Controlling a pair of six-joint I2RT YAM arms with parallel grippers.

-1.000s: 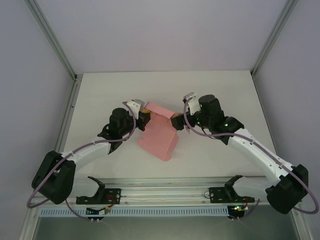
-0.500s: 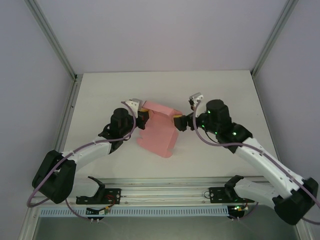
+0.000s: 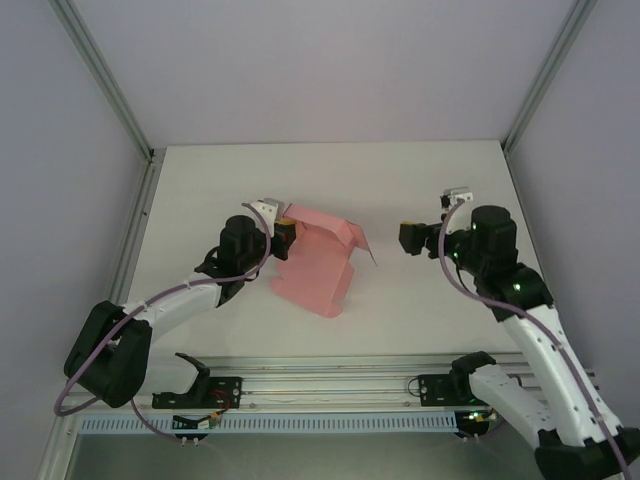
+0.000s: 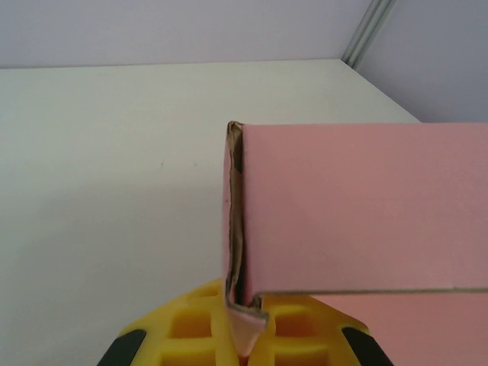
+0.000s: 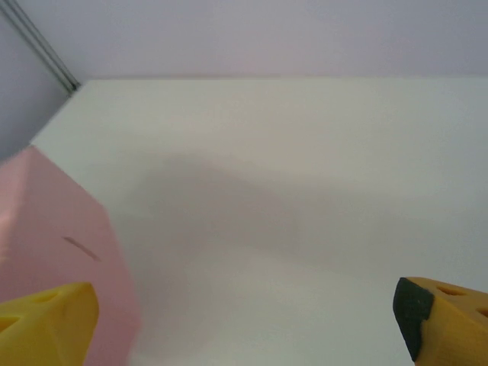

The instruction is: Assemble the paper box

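Top view: the pink paper box (image 3: 318, 268) lies left of centre on the white tabletop (image 3: 430, 180). It is partly folded, with a flap raised along its far edge, and how the panels sit beneath that flap is hard to read. The left jaws are closed on its far-left corner. The right jaws stand wide open to the right of the sheet, well apart from it.

Left wrist view: yellow fingers (image 4: 191, 328), cut off by the lower edge, pinch a folded edge of the paper box (image 4: 358, 206). The sheet runs out of frame at the right, and the inside of the fold is a dark gap.

Right wrist view: two yellow fingertips (image 5: 46, 320) sit in the bottom corners with nothing between them. A corner of the paper box (image 5: 53, 229) is cut by the left edge and partly hidden behind one fingertip. It bears a short mark too blurred to identify.
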